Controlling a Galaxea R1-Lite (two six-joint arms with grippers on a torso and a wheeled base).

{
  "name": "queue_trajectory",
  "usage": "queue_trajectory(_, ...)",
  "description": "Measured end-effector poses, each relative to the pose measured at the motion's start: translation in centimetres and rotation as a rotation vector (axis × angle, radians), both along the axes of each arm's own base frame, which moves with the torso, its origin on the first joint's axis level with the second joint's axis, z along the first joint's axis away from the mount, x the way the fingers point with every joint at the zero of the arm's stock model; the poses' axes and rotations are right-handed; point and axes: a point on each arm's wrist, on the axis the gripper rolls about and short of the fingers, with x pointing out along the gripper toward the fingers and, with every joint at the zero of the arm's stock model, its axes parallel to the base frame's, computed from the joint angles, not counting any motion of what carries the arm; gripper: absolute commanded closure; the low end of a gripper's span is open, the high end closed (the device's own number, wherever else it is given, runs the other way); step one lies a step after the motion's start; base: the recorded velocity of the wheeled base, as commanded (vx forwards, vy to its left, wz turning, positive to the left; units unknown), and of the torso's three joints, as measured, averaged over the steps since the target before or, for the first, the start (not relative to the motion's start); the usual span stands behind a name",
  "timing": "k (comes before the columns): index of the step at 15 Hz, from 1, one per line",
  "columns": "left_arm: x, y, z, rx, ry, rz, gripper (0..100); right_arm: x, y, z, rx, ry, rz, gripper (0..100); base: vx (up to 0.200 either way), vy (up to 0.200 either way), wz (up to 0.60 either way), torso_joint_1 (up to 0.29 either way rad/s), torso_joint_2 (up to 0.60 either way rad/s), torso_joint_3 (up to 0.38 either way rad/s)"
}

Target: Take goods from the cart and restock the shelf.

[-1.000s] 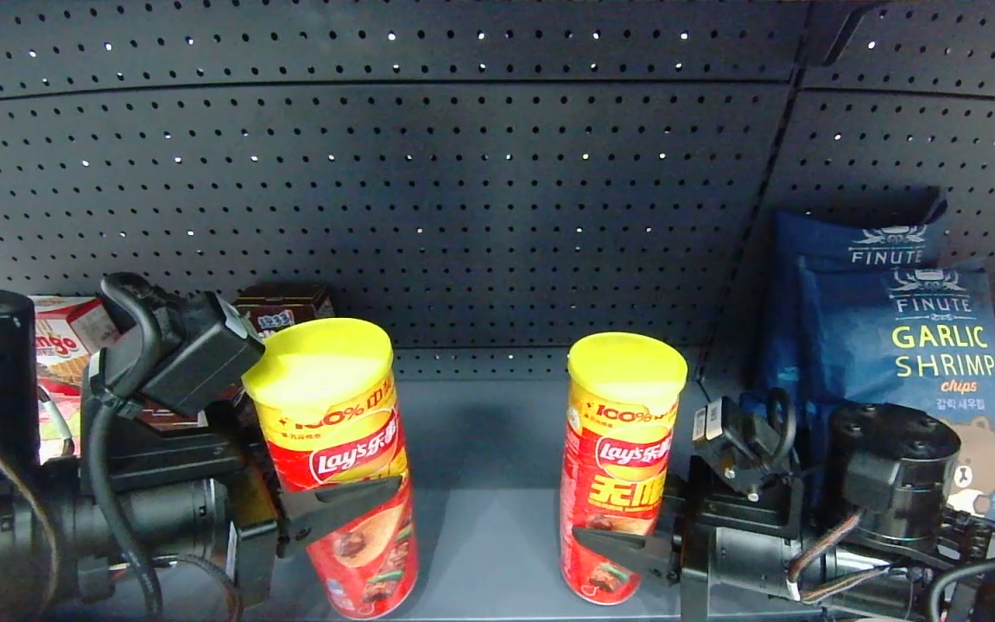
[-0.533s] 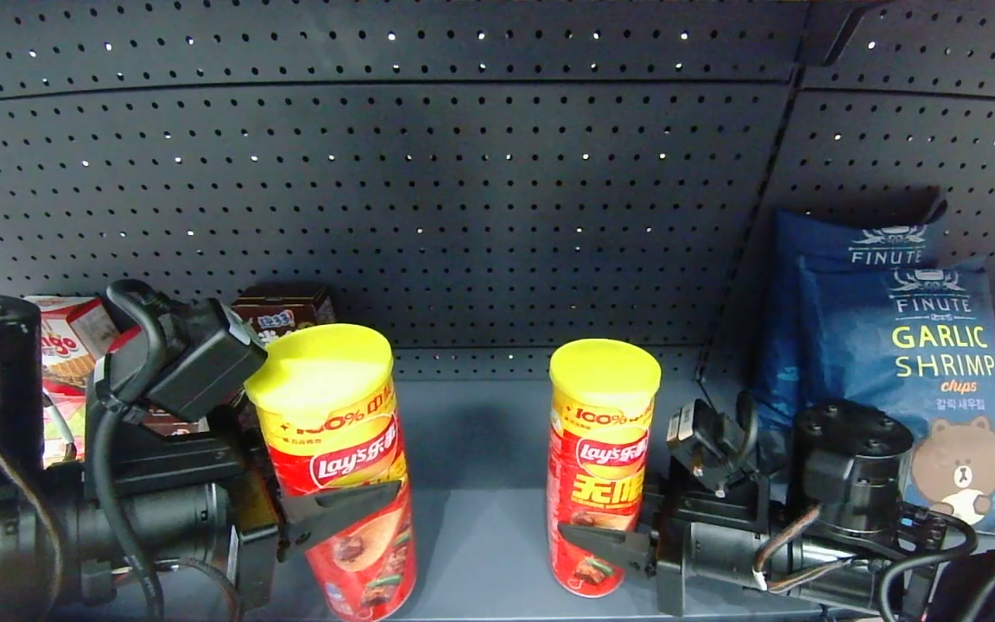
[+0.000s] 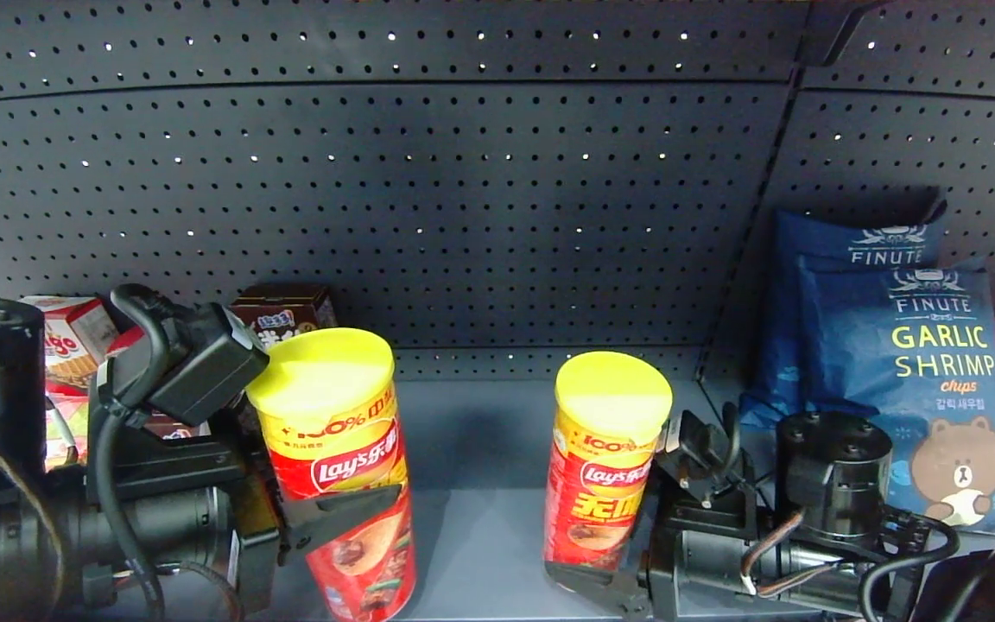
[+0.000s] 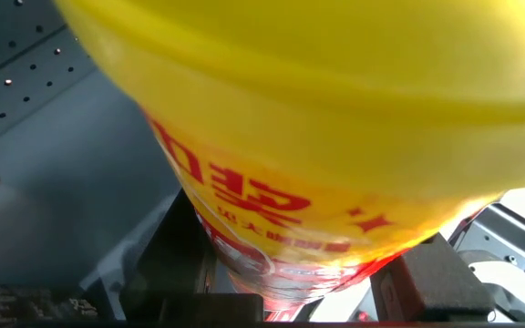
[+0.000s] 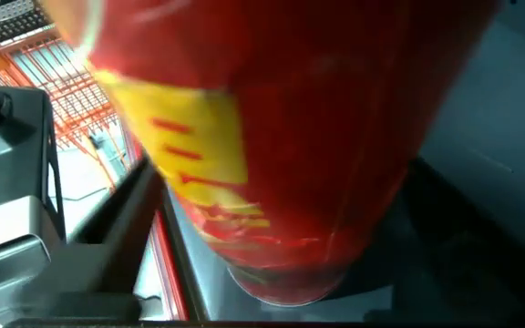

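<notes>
While the left gripper [image 3: 335,511] clamps the red, yellow-lidded left can [image 3: 329,432], the right gripper [image 3: 588,566] releases the right can [image 3: 605,453], seemingly tilted.

Bare shelf [image 3: 472,458] is left between the left can [image 3: 338,432] and right can [image 3: 605,458]; beyond, passage is blocked by blue snack bags [image 3: 895,345] and, seemingly, boxes [image 3: 282,307].

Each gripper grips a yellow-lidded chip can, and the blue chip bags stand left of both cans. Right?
No. The head view shows the blue chip bags to the right of both cans. The rest holds only in part: the left gripper grips the left can, the right gripper releases the right can.
</notes>
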Motion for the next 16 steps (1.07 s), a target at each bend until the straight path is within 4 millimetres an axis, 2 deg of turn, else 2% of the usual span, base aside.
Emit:
queue_trajectory(5,-0.2,0.1,-0.4,0.007,0.011,0.001,100,-0.2,-0.4,0.3,0.006,-0.006,-0.008,0,0.000,0.000,0.00,0.000,0.00,0.000)
queue_trajectory(8,-0.5,0.3,-0.8,0.012,0.020,0.004,100,-0.7,-1.7,1.0,0.018,-0.017,-0.032,0,0.000,0.000,0.00,0.000,0.00,0.000)
queue_trajectory(16,-0.9,0.6,-1.1,0.015,0.025,0.005,100,-3.9,-4.5,3.7,0.068,-0.075,-0.032,0,0.000,0.000,0.00,0.000,0.00,0.000)
